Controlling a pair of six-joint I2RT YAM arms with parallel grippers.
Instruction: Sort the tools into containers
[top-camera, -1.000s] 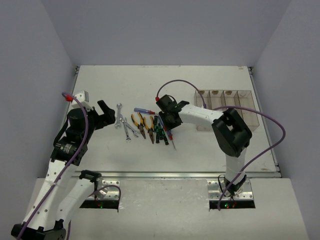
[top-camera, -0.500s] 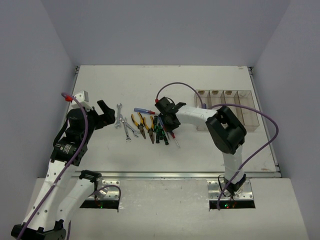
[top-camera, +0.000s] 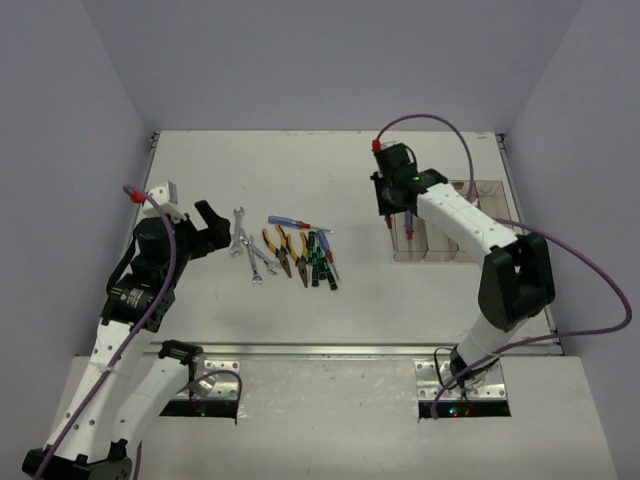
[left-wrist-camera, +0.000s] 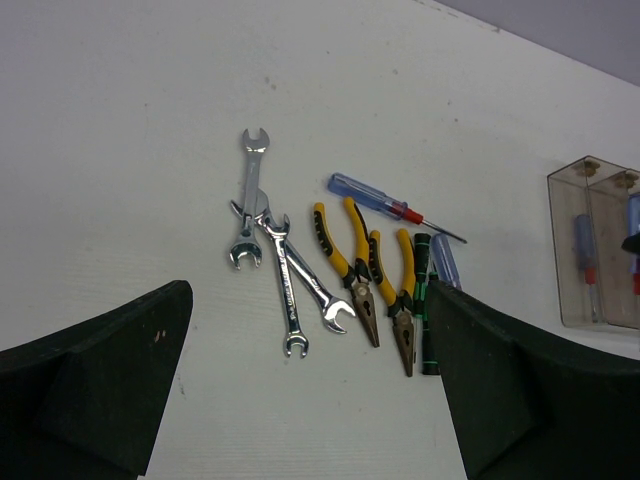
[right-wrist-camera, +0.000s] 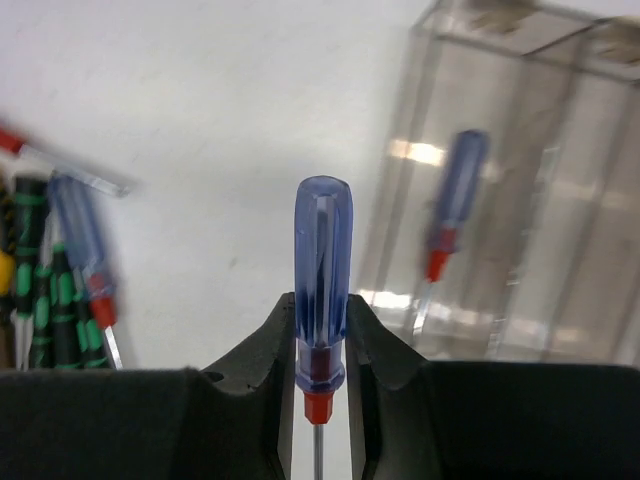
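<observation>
My right gripper (right-wrist-camera: 320, 345) is shut on a blue-and-red-handled screwdriver (right-wrist-camera: 322, 260), handle pointing away. In the top view it (top-camera: 392, 198) hovers at the left end of the clear bins (top-camera: 490, 196). The leftmost bin (right-wrist-camera: 470, 110) holds one blue-and-red screwdriver (right-wrist-camera: 450, 200). Silver wrenches (left-wrist-camera: 265, 240), yellow-handled pliers (left-wrist-camera: 365, 270), two blue-and-red screwdrivers (left-wrist-camera: 380, 198) and black-and-green screwdrivers (left-wrist-camera: 424, 300) lie together on the table. My left gripper (left-wrist-camera: 310, 400) is open and empty, above the table just near of the wrenches; in the top view it (top-camera: 212, 232) is left of the pile.
The tool pile (top-camera: 290, 248) lies mid-table between the arms. The bins also show at the right of the left wrist view (left-wrist-camera: 600, 240). The right arm's purple cable (top-camera: 440, 125) arcs over the back of the table. Grey walls close in the table.
My right gripper has lifted a blue-and-red screwdriver from the right side of the pile and swung right and back to the bins. The left arm has not moved.
</observation>
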